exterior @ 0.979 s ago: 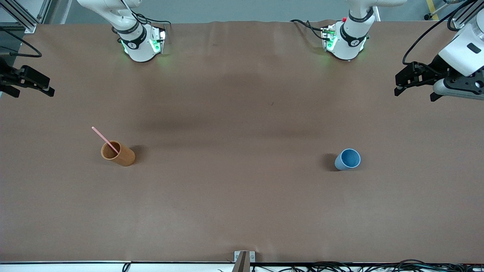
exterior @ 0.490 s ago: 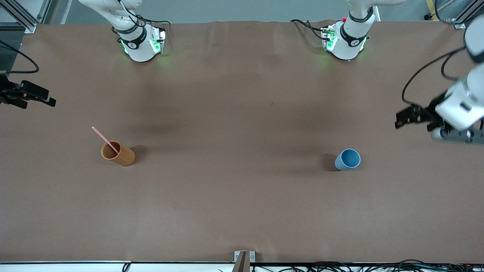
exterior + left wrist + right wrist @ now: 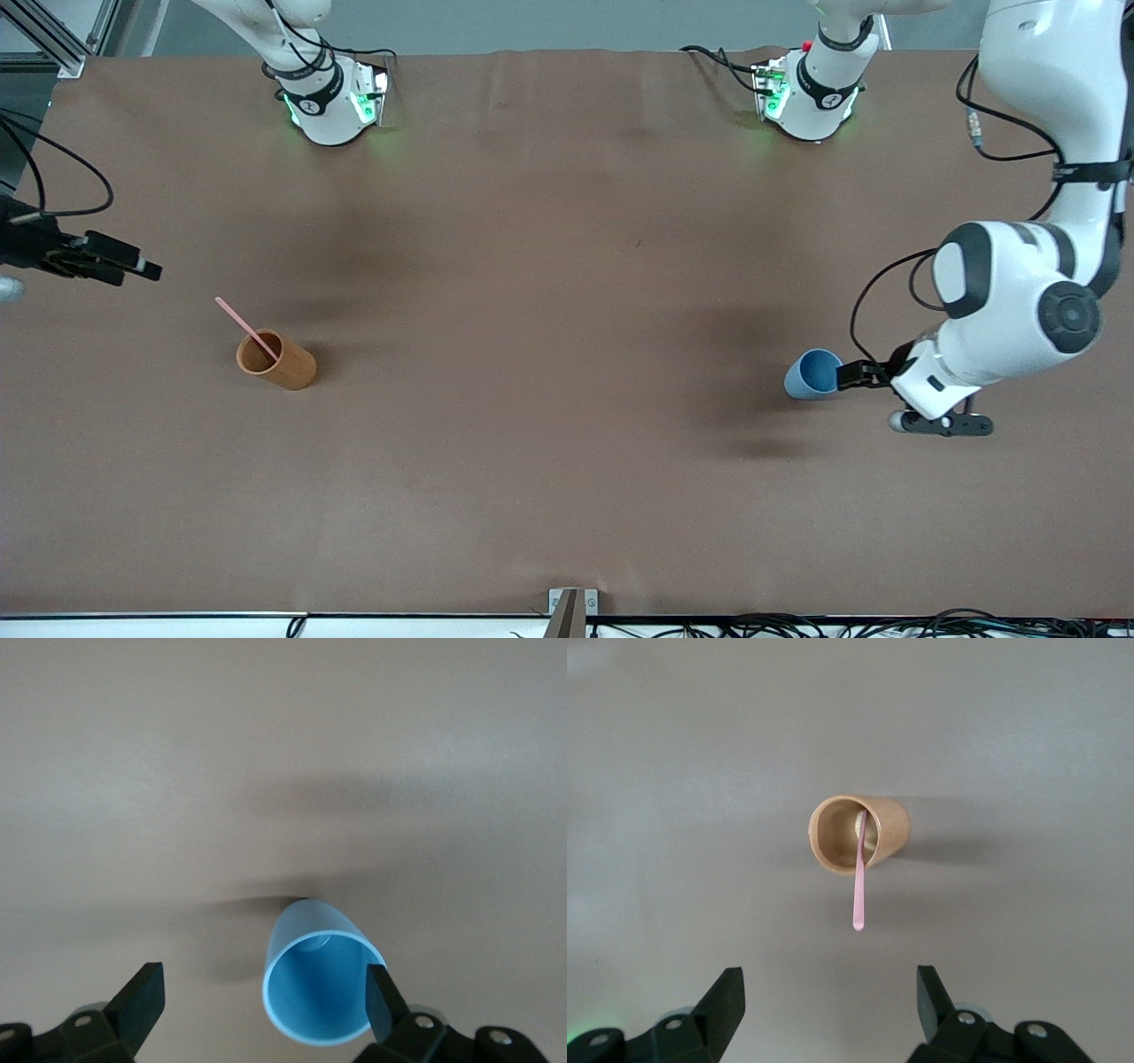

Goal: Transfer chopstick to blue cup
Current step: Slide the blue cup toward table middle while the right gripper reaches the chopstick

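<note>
The chopstick (image 3: pixel 247 328) is being held upright-tilted in the orange cup (image 3: pixel 276 361), toward the right arm's end. The left gripper (image 3: pixel 261 1003), jaws spread, is being positioned beside the blue cup (image 3: pixel 813 374). The right gripper (image 3: pixel 828 1010), jaws spread, is being kept near the orange cup.

The chopstick (image 3: pixel 247 329) leans in the orange cup (image 3: pixel 276 361) on the worktop (image 3: pixel 549 354). The left end effector (image 3: pixel 852 377) is just beside the blue cup (image 3: pixel 812 374); the right end effector (image 3: pixel 146 268) hangs near the orange cup.

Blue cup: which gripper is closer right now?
Left. The left gripper, open, is right beside the blue cup, one finger at its rim. The right gripper, open, is at the right arm's end, near the orange cup.
</note>
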You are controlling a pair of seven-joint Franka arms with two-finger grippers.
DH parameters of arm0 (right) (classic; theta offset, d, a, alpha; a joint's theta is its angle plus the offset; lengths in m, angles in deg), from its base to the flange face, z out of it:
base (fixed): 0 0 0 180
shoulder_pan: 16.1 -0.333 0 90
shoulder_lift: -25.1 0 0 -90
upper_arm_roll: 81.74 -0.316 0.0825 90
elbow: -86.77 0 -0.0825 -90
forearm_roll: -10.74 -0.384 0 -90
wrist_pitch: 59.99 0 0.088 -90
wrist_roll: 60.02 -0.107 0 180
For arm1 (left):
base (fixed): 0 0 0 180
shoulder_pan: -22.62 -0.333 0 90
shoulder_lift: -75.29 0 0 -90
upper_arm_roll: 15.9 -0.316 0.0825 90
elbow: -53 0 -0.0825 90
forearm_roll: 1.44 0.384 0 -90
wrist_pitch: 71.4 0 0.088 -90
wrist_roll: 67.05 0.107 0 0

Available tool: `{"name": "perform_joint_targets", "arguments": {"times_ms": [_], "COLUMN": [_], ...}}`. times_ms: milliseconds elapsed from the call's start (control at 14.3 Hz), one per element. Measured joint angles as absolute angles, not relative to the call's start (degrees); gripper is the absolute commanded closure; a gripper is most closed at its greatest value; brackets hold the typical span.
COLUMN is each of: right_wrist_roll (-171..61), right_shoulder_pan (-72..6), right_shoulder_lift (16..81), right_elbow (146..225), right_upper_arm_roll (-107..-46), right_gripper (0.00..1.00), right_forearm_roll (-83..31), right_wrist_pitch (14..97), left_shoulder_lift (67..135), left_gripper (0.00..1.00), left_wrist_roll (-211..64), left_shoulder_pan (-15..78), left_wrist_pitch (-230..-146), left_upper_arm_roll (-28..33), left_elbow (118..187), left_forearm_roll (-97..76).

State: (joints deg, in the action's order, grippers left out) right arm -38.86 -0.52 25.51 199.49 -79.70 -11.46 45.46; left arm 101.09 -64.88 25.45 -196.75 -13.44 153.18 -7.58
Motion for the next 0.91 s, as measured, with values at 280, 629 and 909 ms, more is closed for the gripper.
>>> {"name": "perform_joint_targets", "arguments": {"times_ms": [280, 629, 909], "right_wrist_roll": [-35.3, -31.7, -31.1], "right_shoulder_pan": [-0.5, -0.5, -0.7], "right_shoulder_lift": [25.5, 25.5, 25.5], "right_elbow": [206.7, 212.5, 215.6], "right_upper_arm_roll": [-79.8, -79.9, -80.3], "right_gripper": [0.47, 0.56, 0.59], "right_forearm_roll": [-15.7, -19.6, -21.6], "right_wrist_pitch": [52.7, 60.0, 64.3], "left_shoulder_lift": [101.6, 102.9, 103.2], "left_gripper": [0.21, 0.82, 1.00], "left_wrist_roll": [-64.9, -64.9, -64.7], "left_shoulder_pan": [25.5, 25.5, 25.6], "left_wrist_pitch": [-201.8, -203.3, -204.9], "left_upper_arm_roll": [-13.0, -13.0, -13.0], "left_elbow": [158.3, 159.5, 160.5], "left_forearm_roll": [-7.6, -7.6, -7.2]}}
